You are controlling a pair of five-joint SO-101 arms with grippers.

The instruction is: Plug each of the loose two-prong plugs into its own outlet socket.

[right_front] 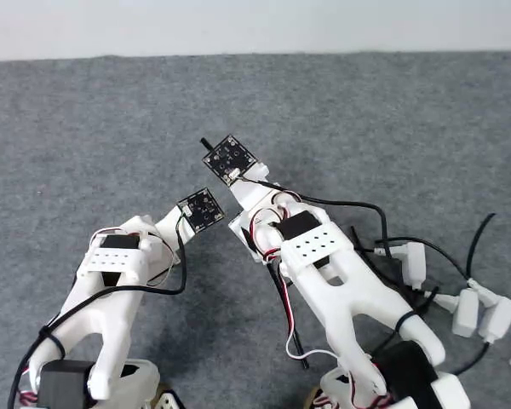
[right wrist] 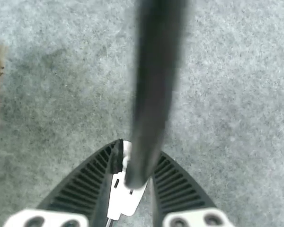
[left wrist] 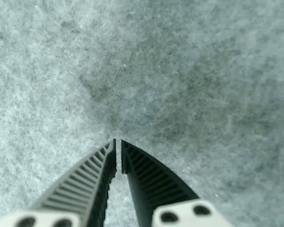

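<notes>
Gripping a small white plastic plug (right wrist: 124, 191), the right pincer (right wrist: 138, 152) is found clamped on it from both sides. The plug's thick black cable (right wrist: 154, 85) is seen running away from the jaws above the grey felt-like surface (right wrist: 236, 94). The plug's prongs cannot be made out.

The left pincer (left wrist: 118, 145) is recorded as closed on nothing. Its ribbed black fingers (left wrist: 92, 175) are almost touching at the tips, and it is held just above the surface.

In the high view, both white arms are extended from the near edge towards the middle of the surface. The left arm (right_front: 111, 281) is placed at the near left. The right arm (right_front: 341, 273) is placed to its right, with its wrist reaching farther.

A cluster of white plastic connector bodies (right_front: 466, 311) on black leads (right_front: 481, 230) is noted at the near right. It lies beside the right arm's base and well apart from both pincers. Plugs cannot be told from sockets there.
</notes>
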